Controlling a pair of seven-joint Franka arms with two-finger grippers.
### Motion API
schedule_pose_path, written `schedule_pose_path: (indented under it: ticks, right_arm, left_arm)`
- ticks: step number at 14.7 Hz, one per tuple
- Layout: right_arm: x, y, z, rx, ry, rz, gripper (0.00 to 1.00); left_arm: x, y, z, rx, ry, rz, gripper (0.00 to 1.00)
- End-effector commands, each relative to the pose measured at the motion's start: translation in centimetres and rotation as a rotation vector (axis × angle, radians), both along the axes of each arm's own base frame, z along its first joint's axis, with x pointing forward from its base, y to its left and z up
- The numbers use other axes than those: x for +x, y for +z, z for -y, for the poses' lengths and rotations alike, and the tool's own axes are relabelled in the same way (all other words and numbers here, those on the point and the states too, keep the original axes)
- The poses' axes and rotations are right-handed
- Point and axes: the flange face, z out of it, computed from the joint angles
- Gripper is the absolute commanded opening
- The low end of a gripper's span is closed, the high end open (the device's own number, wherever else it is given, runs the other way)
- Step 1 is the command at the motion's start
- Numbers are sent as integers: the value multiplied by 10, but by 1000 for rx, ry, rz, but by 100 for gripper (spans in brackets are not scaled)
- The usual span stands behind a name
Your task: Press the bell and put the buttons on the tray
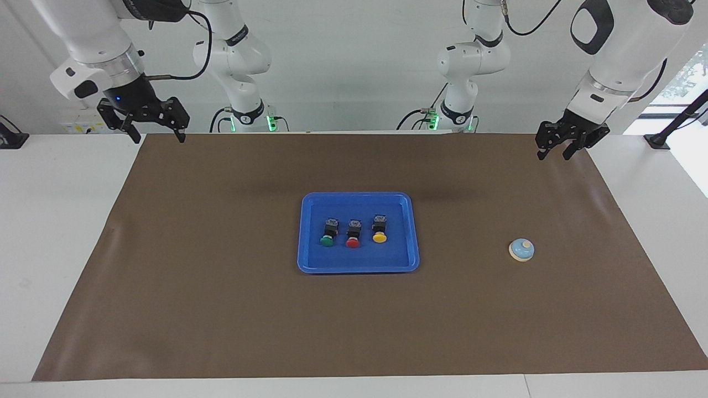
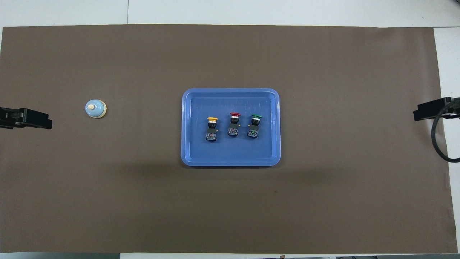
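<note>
Sitting already in the blue tray (image 1: 412, 232), green, red and yellow buttons (image 1: 353, 232) look done; risk is the bell (image 1: 521, 250) skidding on the brown mat (image 1: 221, 309) if left gripper (image 1: 557, 150), about two-thirds open, or right gripper (image 1: 155, 133), wide open, presses off-centre.

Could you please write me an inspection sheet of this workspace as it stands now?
Surface: brown mat over a white table.
Job's things: green, red and yellow buttons lie in a row in the blue tray; bell on the mat toward the left arm's end.
Clutter: nothing seen.
Hands: left hand and right hand open, raised, holding nothing.
Cables: black cable by the right arm.
Surroundings: white wall.
</note>
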Motion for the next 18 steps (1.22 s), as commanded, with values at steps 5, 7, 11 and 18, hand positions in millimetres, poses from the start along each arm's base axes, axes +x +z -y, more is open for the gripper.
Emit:
schedule_pose_path:
  ticks: [5,7,11,18]
  right_arm:
    - [-9,3,-5,17,18,-1,100]
    - [-10,4,-3,17,16,1,100]
    - [-10,4,-1,17,11,1,100]
    - [-10,4,-1,17,13,1,100]
  left_arm:
    - [21,-41,2,-1,35,30,0]
    - [37,-65,1,-5,36,30,0]
    - [69,-124,2,-13,31,41,0]
    - [94,-185,-10,-19,34,78,0]
